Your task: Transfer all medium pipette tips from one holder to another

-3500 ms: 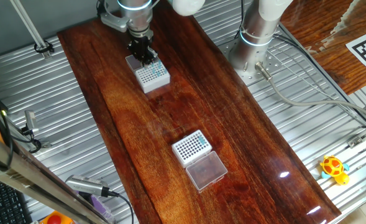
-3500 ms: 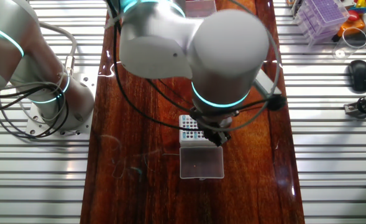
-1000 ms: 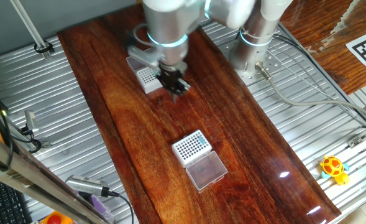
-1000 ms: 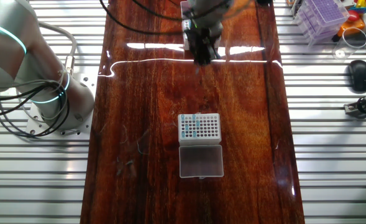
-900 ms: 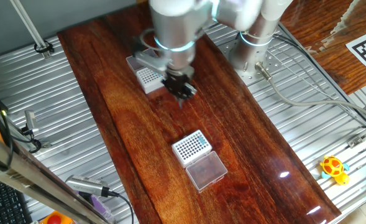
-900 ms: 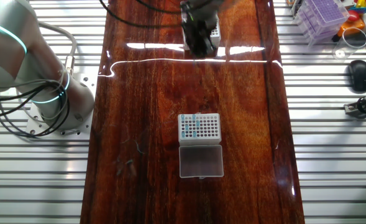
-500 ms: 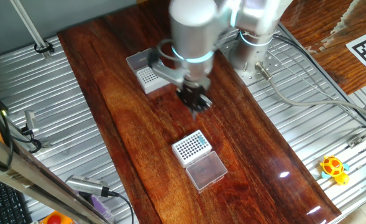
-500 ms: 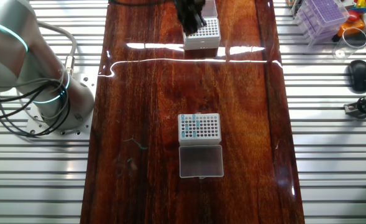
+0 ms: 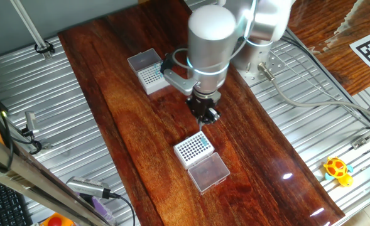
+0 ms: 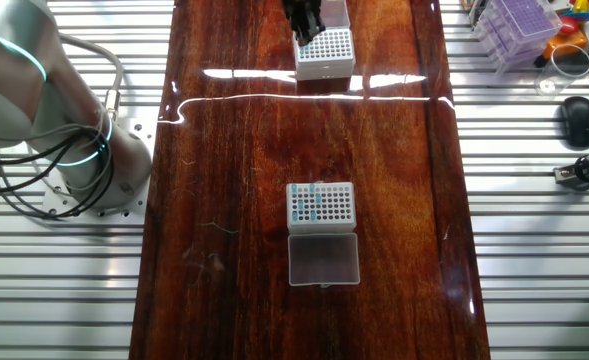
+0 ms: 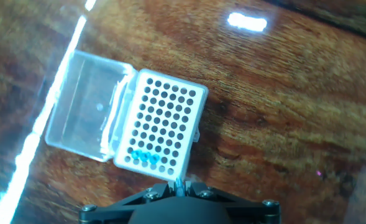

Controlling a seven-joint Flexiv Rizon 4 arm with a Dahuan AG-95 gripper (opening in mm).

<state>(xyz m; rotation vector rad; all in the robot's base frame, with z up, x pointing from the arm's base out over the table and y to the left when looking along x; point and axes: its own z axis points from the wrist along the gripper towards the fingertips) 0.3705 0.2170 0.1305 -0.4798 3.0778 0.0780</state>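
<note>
Carry leg of the transfer, by the look of it: gripper [image 9: 205, 116] hangs above the table [image 9: 128, 144], just short of the bold-hole rack [image 9: 193, 149] and well apart from the other rack [image 9: 152, 76]. Fingers sit close together at the bottom edge of the hand view, w/ a thin light-blue sliver poking out between them [image 11: 179, 185]. Too small to call it a tip, so can't tell if gripping or just closed. Next move, as a guess: line up over a free hole next to the short row of tips [image 11: 145, 157] already seated near the rack's close edge, come straight down, let go only once seated. Tight holes, so little room for sideways error, and need to stay off the seated tips. Views compared: hand view clearly gives the hole grid [image 11: 161, 127], the teal row and the clear lid [image 11: 86, 106] lying open, touching the rack's side. One fixed view shows arm height and both racks at once, and also the teal row. Other fixed view cuts the gripper [image 10: 302, 18] off at the top edge, yet shows best that the other rack [image 10: 321, 205] holds plenty of teal tips [image 10: 317, 200], so lots left to do.
</note>
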